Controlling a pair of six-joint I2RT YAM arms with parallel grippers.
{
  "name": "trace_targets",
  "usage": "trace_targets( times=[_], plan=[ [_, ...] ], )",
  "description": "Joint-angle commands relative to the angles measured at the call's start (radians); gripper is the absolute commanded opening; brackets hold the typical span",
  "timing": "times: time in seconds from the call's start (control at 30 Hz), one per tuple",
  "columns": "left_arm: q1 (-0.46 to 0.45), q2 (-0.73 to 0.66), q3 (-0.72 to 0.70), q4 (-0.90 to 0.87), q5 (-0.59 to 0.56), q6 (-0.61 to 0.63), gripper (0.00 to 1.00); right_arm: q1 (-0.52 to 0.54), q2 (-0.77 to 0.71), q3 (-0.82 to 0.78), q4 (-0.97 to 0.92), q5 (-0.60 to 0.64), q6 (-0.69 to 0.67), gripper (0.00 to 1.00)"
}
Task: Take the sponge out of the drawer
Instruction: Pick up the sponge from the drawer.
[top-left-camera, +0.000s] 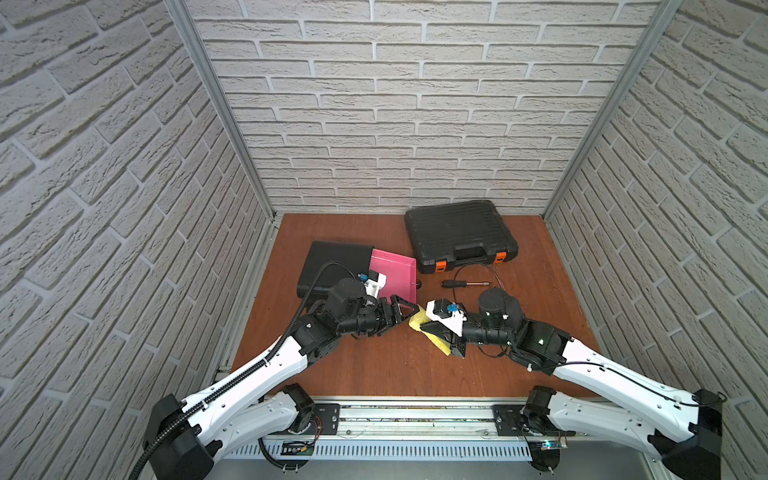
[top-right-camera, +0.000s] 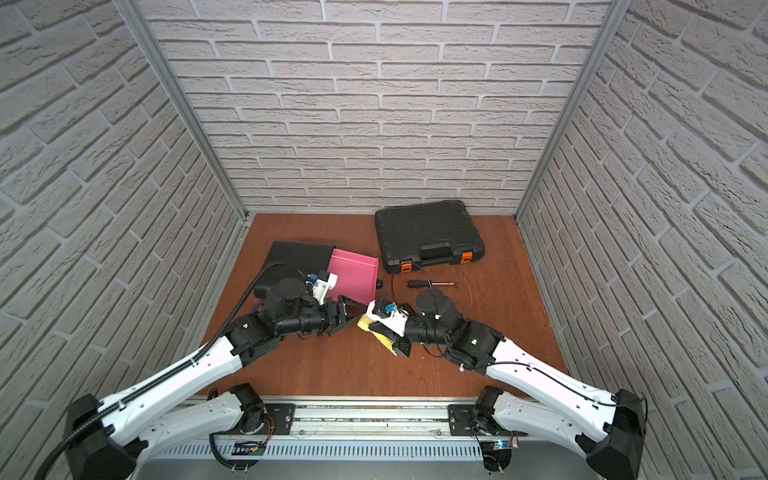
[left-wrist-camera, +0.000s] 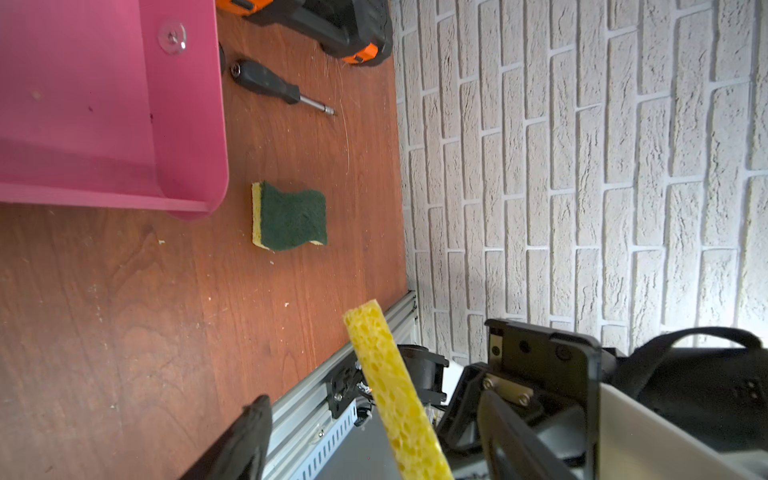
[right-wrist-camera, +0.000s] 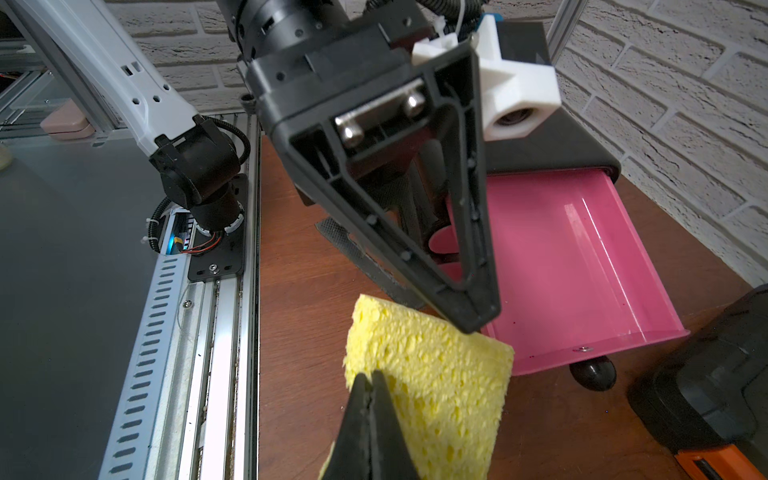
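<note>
The yellow porous cellulose sponge (right-wrist-camera: 436, 374) is out of the drawer. It is held in the air over the reddish-brown wooden worktop (top-left-camera: 374, 365), just near-right of the pulled-out pink plastic drawer (top-left-camera: 395, 270), whose visible floor is bare. The right claw (right-wrist-camera: 368, 378) is clamped on one end of it. The left claw (top-left-camera: 407, 316) stands open with the free end between its fingers; whether they touch it I cannot tell. Removal looks done, so this reads as a hand-over or set-down. Next, one claw should have sole hold before the other lets go, then lower the sponge onto bare worktop, clear of the green-topped scouring pad (left-wrist-camera: 291, 216) lying beside the drawer's near-right corner
</note>
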Motion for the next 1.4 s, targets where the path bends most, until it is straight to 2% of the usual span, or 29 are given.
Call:
trace_targets(
  times=[0.0,0.33,0.57,0.73,0.83,0.93,1.0,1.03,1.13,1.27,1.37],
  plan=[
    [0.006,0.007,0.021,0.087,0.067,-0.024,0.74,0.011,0.004,0.005,0.021,-0.002,-0.012,0.03],
    [-0.004,0.062,-0.004,0.167,0.095,-0.059,0.48,0.016,0.039,0.023,0.033,0.031,-0.004,0.03],
    [-0.009,0.079,-0.008,0.162,0.095,-0.047,0.24,0.021,0.066,0.028,0.088,0.022,0.01,0.03],
    [-0.01,0.076,0.004,0.133,0.075,-0.002,0.0,0.026,0.084,0.042,0.082,0.048,0.02,0.03],
    [-0.018,0.061,0.014,0.067,0.0,0.085,0.0,0.026,0.093,0.051,0.085,0.097,0.058,0.05],
    [-0.018,0.042,-0.007,0.076,-0.065,0.124,0.0,0.026,0.104,0.075,0.08,0.123,0.099,0.22],
    [-0.021,0.028,-0.019,0.096,-0.109,0.159,0.0,0.026,0.104,0.081,0.087,0.16,0.127,0.44],
    [-0.026,0.019,-0.032,0.122,-0.136,0.182,0.0,0.026,0.1,0.082,0.096,0.182,0.143,0.52],
    [-0.043,-0.011,-0.088,0.195,-0.258,0.233,0.0,0.025,0.077,0.072,0.137,0.252,0.212,0.6],
    [-0.062,-0.023,-0.167,0.34,-0.344,0.24,0.0,0.025,0.055,0.043,0.215,0.335,0.302,0.72],
    [-0.133,-0.023,-0.186,0.387,-0.435,0.311,0.0,0.025,0.062,0.056,0.199,0.438,0.367,0.76]
  ],
)
